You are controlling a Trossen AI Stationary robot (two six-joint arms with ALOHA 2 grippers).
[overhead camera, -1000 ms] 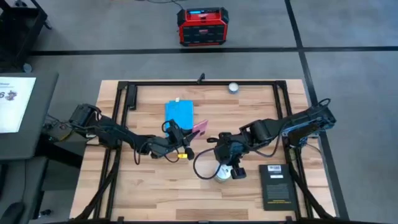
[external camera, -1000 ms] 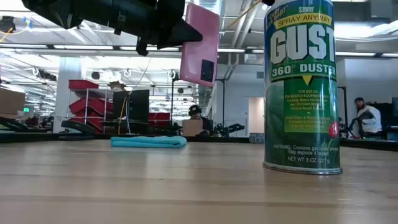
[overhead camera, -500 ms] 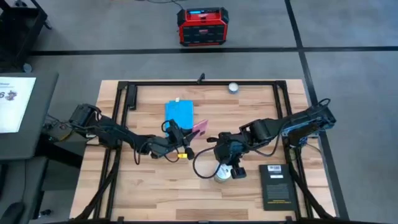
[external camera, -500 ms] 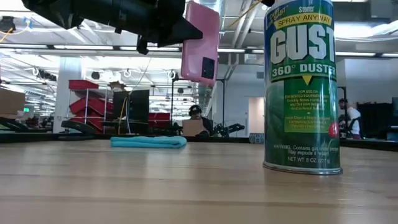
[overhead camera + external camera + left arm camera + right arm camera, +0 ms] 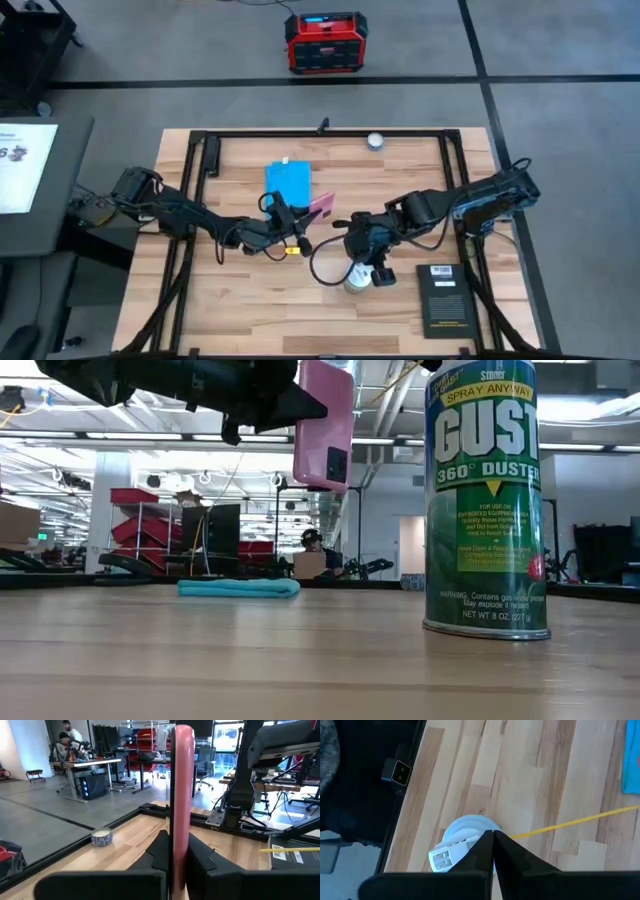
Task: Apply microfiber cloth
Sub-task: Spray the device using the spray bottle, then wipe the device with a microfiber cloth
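Now flat bright blue microfiber cloth [image 5: 288,181] lies on light wooden surface [image 5: 250,300], upper centre of high view, apart from both grippers. Left gripper [image 5: 300,215] just below cloth, fingers clamped on pink-backed phone [image 5: 323,426], held upright above surface. Right gripper [image 5: 358,243] at centre, above green duster spray can [image 5: 487,500]; fingers together, touching.

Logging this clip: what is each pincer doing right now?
Left pincer: shut on the pink phone, held upright above the table.
Right pincer: shut, empty, just above the duster can.
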